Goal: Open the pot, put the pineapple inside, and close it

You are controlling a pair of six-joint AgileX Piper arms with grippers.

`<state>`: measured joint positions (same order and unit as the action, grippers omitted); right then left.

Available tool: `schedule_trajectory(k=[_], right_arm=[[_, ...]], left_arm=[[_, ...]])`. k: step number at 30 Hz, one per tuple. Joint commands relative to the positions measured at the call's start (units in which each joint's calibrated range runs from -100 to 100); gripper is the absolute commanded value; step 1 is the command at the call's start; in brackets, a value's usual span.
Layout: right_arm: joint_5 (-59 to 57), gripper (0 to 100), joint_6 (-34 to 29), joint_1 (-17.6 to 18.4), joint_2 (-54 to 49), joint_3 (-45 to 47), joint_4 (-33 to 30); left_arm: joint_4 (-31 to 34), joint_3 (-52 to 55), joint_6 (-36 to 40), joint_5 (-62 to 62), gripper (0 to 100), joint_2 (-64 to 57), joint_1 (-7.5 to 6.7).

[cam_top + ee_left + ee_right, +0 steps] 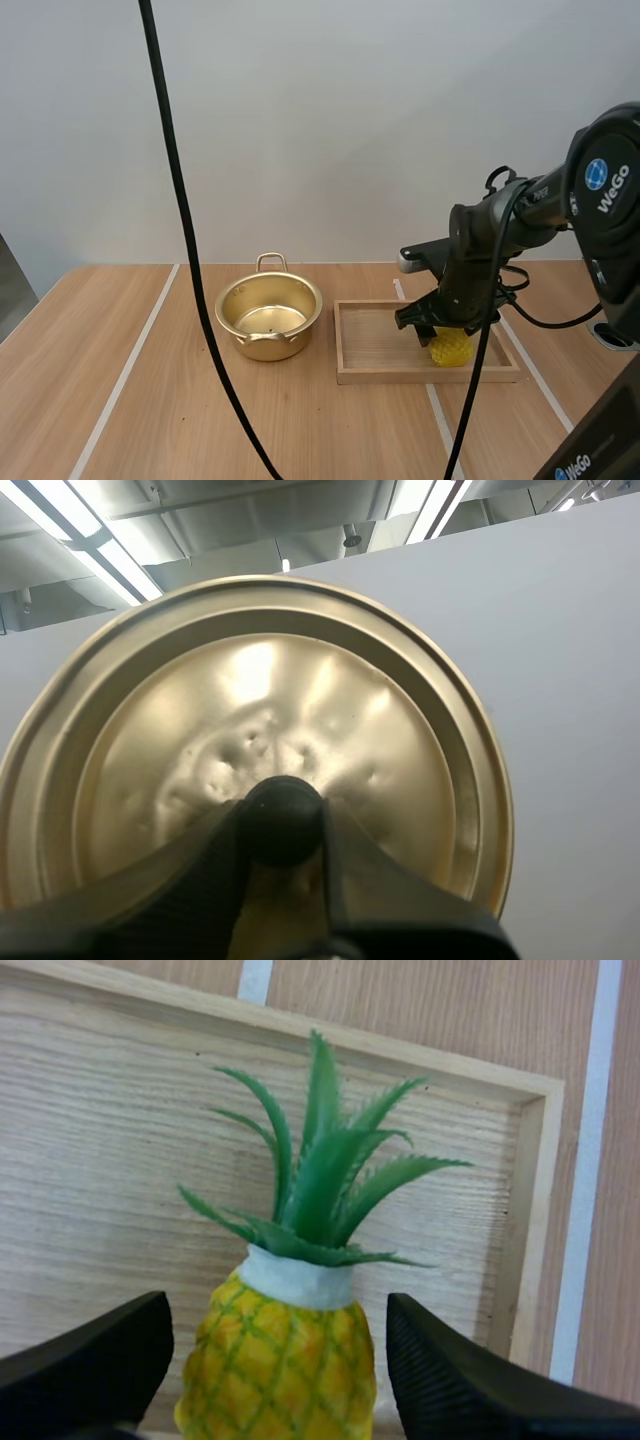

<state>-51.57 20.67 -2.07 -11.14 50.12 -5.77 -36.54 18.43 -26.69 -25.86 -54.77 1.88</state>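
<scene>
The gold pot (268, 345) stands uncovered on the table, left of the wooden tray (380, 375). Its gold lid (300, 700) is lifted off; my left gripper (283, 822) is shut on the lid's black knob (283, 810). A small yellow pineapple (451, 347) with green leaves lies on its side in the tray's right part. My right gripper (438, 332) hangs low over it. In the right wrist view the pineapple (280, 1370) sits between the spread fingers (90, 1360) of the open right gripper (275, 1320), a narrow gap on each side.
The tray's bare floor (100, 1140) lies behind the pineapple, with its raised rim (535, 1210) close on one side. White tape lines (130, 365) run across the wooden table.
</scene>
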Motion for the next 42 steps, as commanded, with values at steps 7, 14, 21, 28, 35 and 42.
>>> schedule_trajectory(k=[7, 14, 21, 28, 35, 42], right_arm=[[2.0, 100, -1.1, -0.2, 2.3, 0.4, -2.2], [2.4, 0, -1.7, -0.2, 2.3, 0.4, -3.1], [3.3, 0, -1.7, -0.2, 2.2, 0.4, -3.0], [3.3, 0, -1.7, -0.2, -3.6, -2.7, -2.3], [3.8, 0, -1.7, -0.2, -15.6, -8.3, 3.8], [4.7, 0, -0.3, -0.2, -28.2, -12.3, 8.1]], left_arm=[[-0.9, -0.4, 0.3, 1.8, 0, -0.2, -0.03], [-0.9, -0.4, 0.3, 1.8, 0, -0.2, -0.03], [-0.9, -0.4, 0.3, 1.8, 0, -0.2, -0.03], [-0.9, -0.4, 0.3, 1.8, 0, -0.2, -0.03], [-0.9, -0.4, 0.3, 1.8, 0, -0.2, -0.03], [-0.9, -0.4, 0.3, 1.8, 0, -0.2, -0.03]])
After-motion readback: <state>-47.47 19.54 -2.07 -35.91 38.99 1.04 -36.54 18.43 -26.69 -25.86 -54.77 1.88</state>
